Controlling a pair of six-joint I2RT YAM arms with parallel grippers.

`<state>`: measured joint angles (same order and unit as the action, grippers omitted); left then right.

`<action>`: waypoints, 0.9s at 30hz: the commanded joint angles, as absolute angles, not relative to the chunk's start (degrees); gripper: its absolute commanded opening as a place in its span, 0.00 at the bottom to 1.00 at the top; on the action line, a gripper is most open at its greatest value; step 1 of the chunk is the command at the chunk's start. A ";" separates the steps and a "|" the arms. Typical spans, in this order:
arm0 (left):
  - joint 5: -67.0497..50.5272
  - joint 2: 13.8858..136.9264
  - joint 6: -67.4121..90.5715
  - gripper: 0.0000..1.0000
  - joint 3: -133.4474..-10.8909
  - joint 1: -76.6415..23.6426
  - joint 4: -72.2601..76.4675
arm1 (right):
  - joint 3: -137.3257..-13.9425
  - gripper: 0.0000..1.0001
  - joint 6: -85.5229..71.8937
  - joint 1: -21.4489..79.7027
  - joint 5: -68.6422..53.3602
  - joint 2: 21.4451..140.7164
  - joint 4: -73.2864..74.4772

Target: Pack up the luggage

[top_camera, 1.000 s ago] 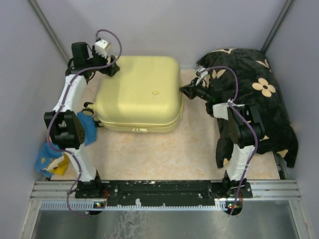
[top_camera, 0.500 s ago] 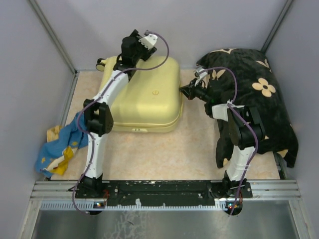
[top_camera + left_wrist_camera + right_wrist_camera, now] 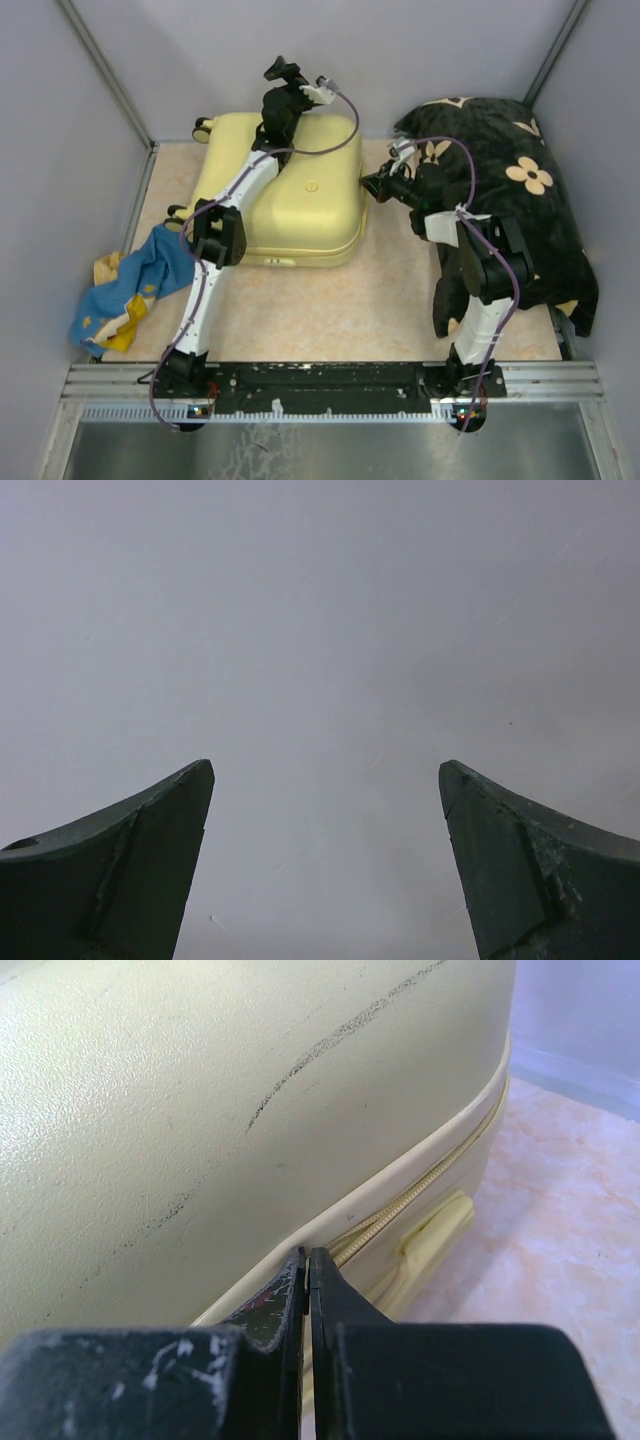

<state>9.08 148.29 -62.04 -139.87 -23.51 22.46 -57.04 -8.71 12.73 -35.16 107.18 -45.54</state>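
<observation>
The luggage [image 3: 290, 200], a pale yellow hard-shell suitcase, lies closed and flat on the floor, with a black wheel [image 3: 203, 128] at its back left corner. My left gripper [image 3: 283, 72] is raised over the suitcase's back edge. In the left wrist view it [image 3: 325, 770] is open and empty, facing the bare grey wall. My right gripper [image 3: 366, 184] is at the suitcase's right edge. In the right wrist view it [image 3: 308, 1252] is shut, with its tips against the shell's [image 3: 200, 1090] seam beside the zipper [image 3: 400, 1210]. I cannot tell if it pinches anything.
A big black cloth with beige flowers [image 3: 510, 200] is heaped at the right, under and behind the right arm. A blue and yellow cloth [image 3: 125, 295] lies at the left by the wall. Grey walls enclose the back and sides. A yellow handle [image 3: 435, 1235] sits below the zipper.
My left arm has swung from the suitcase's back left corner to the right and up over its back edge, uncovering the blue cloth. The right arm and suitcase have not moved.
</observation>
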 commanded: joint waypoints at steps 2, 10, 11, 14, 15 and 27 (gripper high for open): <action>4.84 153.36 -63.12 1.00 -138.30 -24.19 10.13 | -56.79 0.00 -9.32 15.89 -39.74 101.41 -50.48; -11.12 147.52 -59.31 0.97 -132.36 -25.54 -6.99 | -53.68 0.00 -8.48 16.00 -40.73 97.56 -50.82; -12.77 146.02 -58.98 0.97 -130.24 -25.59 -8.21 | -52.90 0.00 -8.37 15.99 -40.96 96.65 -50.70; -16.94 141.19 -59.78 0.94 -122.54 -25.59 -10.79 | -50.15 0.00 -8.27 16.00 -41.59 92.39 -50.13; -18.43 139.15 -60.83 0.93 -119.79 -25.65 -11.65 | -49.07 0.00 -7.89 16.00 -41.53 91.07 -49.61; -30.56 125.53 -69.27 0.83 -98.93 -25.40 -22.44 | -47.19 0.00 -9.08 5.38 -42.46 89.05 -47.29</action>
